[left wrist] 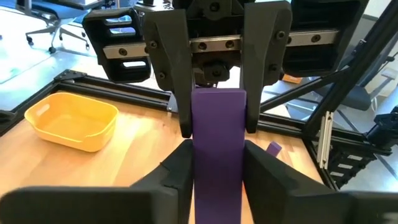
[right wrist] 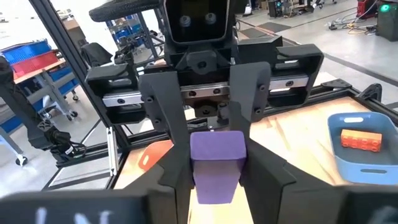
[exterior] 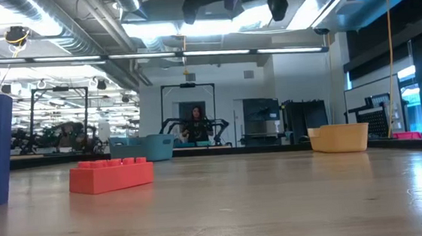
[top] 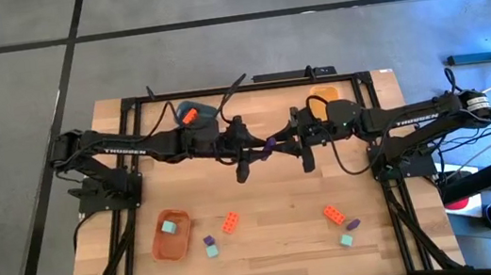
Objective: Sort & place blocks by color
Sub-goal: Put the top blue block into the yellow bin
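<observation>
Two grippers pinch purple block (top: 270,142) mid-table, aloft.

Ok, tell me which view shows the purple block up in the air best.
Left wrist view: the purple block fills its centre, long face clear, left gripper and right gripper both clamped on it above mid-table. The right wrist view shows its short end, the high view a speck, the low view barely anything.

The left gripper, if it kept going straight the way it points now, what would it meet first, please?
The right gripper, facing it head-on. Both appear closed on one purple block, which bridges the gap from the left gripper.
</observation>
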{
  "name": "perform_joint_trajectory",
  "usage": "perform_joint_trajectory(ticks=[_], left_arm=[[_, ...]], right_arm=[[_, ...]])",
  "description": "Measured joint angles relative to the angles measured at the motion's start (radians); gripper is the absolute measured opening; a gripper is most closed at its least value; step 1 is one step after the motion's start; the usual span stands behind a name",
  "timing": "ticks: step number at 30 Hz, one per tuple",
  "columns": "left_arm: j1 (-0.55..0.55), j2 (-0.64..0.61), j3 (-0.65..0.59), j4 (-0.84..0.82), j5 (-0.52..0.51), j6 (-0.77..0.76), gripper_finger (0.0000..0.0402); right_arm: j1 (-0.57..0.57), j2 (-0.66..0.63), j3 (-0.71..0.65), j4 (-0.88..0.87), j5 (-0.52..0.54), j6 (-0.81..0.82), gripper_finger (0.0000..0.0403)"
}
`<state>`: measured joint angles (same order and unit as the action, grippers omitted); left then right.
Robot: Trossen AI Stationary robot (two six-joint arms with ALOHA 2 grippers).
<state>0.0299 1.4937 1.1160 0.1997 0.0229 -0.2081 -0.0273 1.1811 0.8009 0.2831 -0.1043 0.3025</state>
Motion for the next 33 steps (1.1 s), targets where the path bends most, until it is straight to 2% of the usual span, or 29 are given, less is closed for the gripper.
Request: perform_joint_trajectory(ticks=[3,6,12,15,24,27,33], left_arm=[[0.02,-0.025,0.0,-0.066,0.011,0.001,0.017],[0.048,-0.073,0.0,-0.169,0.022,-0.01,0.0207],[0.097,-0.228,-0.002,-0.375,0.01,0.01,0.0223],[0.088,-0.308,-0.052,-0.348,-0.039,0.024,0.0219],[0.001,-0.535,-0.399,0.048,-0.168,-0.049,0.0218],[-0.023,-0.579,-0.447,0.068,-0.186,-0.05,0.0218],[-0.031,-0.594,-0.459,0.064,-0.189,-0.023,0.0218]], right_arm=[[0.0,-0.03,0.0,-0.049,0.005,0.006,0.0109],[-0.008,-0.083,0.001,-0.14,0.024,-0.023,0.0109],[-0.026,-0.208,0.001,-0.365,0.113,-0.046,0.0109],[-0.024,-0.259,0.001,-0.458,0.154,-0.046,0.0109],[-0.025,-0.33,0.001,-0.498,0.209,-0.047,0.0109],[-0.025,-0.323,0.001,-0.496,0.209,-0.046,0.0109],[-0.025,-0.296,0.001,-0.495,0.209,-0.015,0.0109]])
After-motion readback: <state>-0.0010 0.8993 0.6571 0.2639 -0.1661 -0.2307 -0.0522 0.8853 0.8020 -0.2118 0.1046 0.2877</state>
